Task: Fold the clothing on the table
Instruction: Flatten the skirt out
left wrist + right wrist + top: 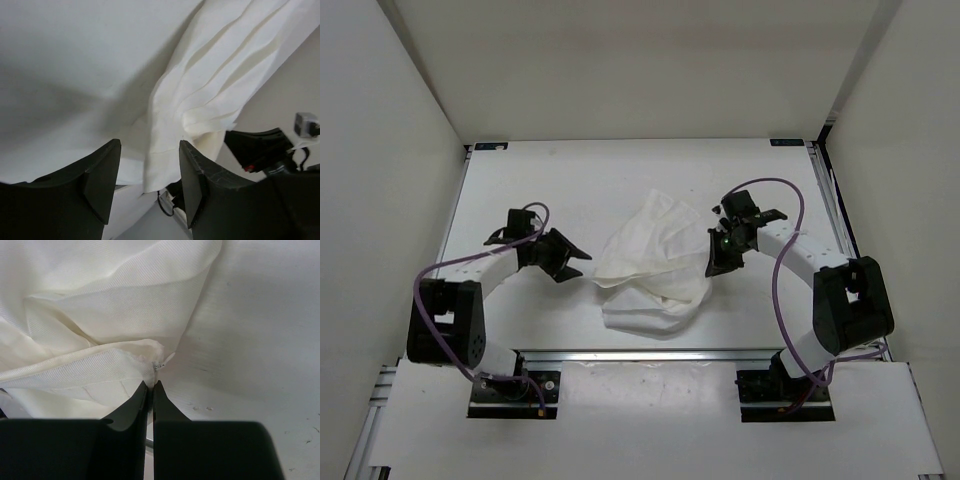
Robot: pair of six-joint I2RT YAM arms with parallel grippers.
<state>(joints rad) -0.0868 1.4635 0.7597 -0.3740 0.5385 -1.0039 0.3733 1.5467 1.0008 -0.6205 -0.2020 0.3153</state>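
The left arm is reaching rightward, low over the table (560,180). Its gripper (577,265) is partly open and closing, dark fingers (102,175) spread right beside the left tip of the clothing (650,265). The right arm is bending leftward, its gripper (716,266) clenched at the garment's right edge; fabric is caught between the tips. The thin, white, finely woven cloth is lying crumpled mid-table, showing long parallel pleats.
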